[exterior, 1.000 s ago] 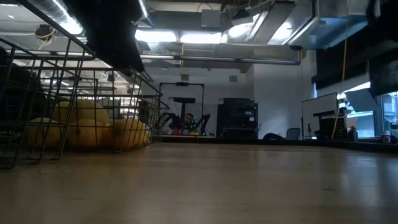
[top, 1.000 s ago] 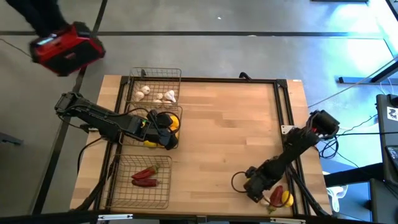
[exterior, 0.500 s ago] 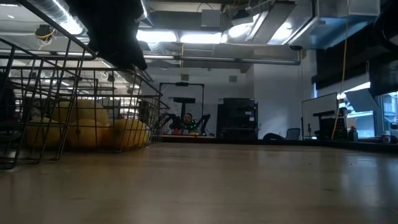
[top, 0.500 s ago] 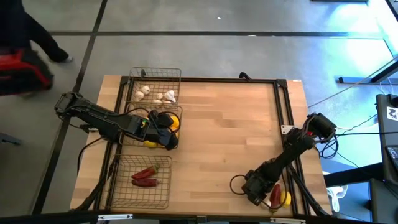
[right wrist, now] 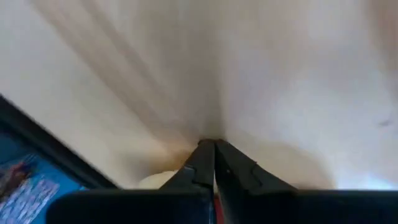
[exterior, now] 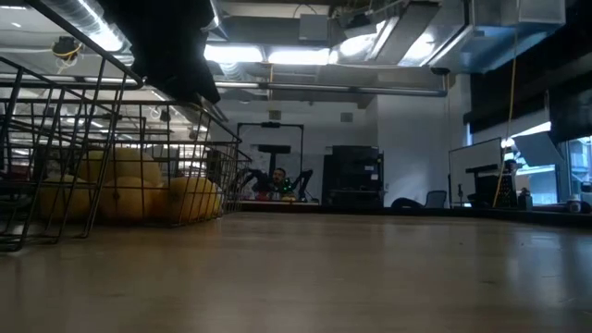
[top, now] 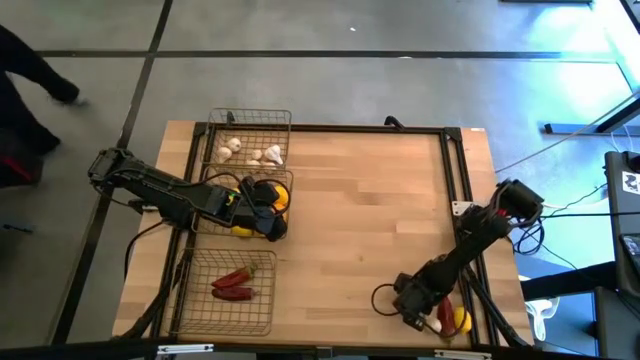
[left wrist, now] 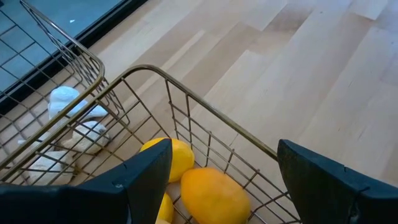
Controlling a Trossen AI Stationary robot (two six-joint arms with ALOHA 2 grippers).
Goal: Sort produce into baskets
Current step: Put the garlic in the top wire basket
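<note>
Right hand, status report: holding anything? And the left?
Right hand shut beside chili and lemon at the table edge; grip unconfirmed. Left hand open above the lemon basket. Nothing blocking.

Right wrist view: mostly soft blur, fingers (right wrist: 214, 165) pressed together, bases cut off at bottom edge; a pale blob (right wrist: 155, 181) lower left, can't tell what.

High view: right gripper (top: 418, 308) lower right covers part of a red chili (top: 444, 312) & a lemon (top: 459, 320); whether it holds anything, can't tell. Middle basket (top: 283, 178) half hidden under left arm.

Low view: basket (exterior: 111, 139) cut by left edge, dark arm overhead cut at top. A figure (exterior: 277, 178) far back, too small to read.

Upper left, high view: a person (top: 25, 70) cropped by frame edge.
</note>
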